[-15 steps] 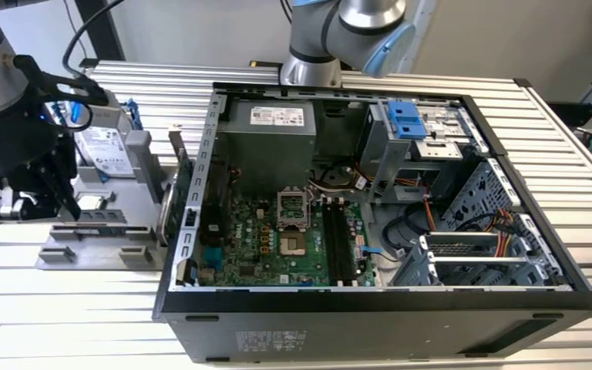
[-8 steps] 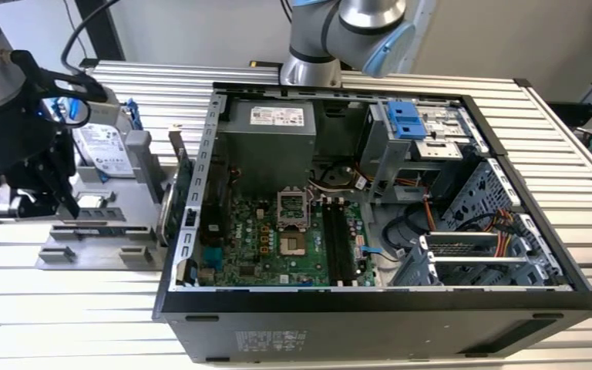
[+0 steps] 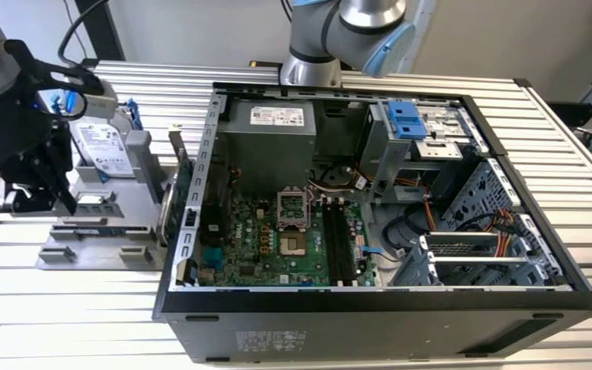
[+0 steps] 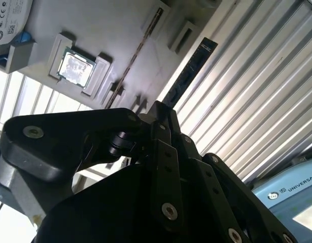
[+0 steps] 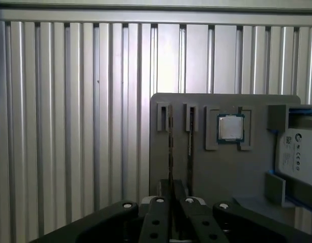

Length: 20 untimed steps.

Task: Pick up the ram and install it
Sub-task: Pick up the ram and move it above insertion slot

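So the arm is over at the tray (image 3: 90,247), on the exterior view's left, well apart from the open case (image 3: 378,308). In the second wrist view the fingers (image 4: 163,152) look pinched shut on the ram (image 4: 188,71), gripping it by its broad faces around the middle. The stick pokes straight out from between them, flat face to the camera, so its long axis runs directly away from the fingers and roughly in line with the narrow slot (image 4: 138,53) beside it in the tray. Can't tell whether it sits in its own slot or is already a bit clear of it.

The CPU (image 4: 74,67) sits in its square pocket just to one side, and the hard drive (image 3: 101,146) is at the far part of the tray. Neither touches the fingers.

The memory slots (image 3: 339,239) are on the board inside the case, off toward the exterior view's right of the fingers, and they look bare. So my read: ram grabbed, nothing installed yet. The worktop (image 3: 70,324) around the tray is ribbed metal.
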Motion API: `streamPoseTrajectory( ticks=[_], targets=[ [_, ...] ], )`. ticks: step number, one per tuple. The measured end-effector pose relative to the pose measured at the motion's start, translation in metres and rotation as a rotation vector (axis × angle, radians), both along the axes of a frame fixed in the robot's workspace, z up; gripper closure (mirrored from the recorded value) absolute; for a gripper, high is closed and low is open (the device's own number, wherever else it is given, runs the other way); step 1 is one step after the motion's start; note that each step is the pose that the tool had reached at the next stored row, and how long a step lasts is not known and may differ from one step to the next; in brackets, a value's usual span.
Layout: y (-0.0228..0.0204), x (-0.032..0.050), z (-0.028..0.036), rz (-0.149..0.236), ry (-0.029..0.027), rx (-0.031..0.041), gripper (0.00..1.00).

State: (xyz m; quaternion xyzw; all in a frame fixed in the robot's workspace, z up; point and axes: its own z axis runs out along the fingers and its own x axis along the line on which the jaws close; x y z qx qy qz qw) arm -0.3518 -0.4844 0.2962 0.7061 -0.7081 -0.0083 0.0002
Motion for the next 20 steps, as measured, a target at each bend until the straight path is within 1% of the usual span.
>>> streamPoseTrajectory(
  ticks=[9,20],
  targets=[
    [0.0,0.0,0.0109,0.0,0.0001,0.0003,1.0],
    [0.0,0.0,0.0222,0.0,0.0,0.0013,1.0]
  ],
)
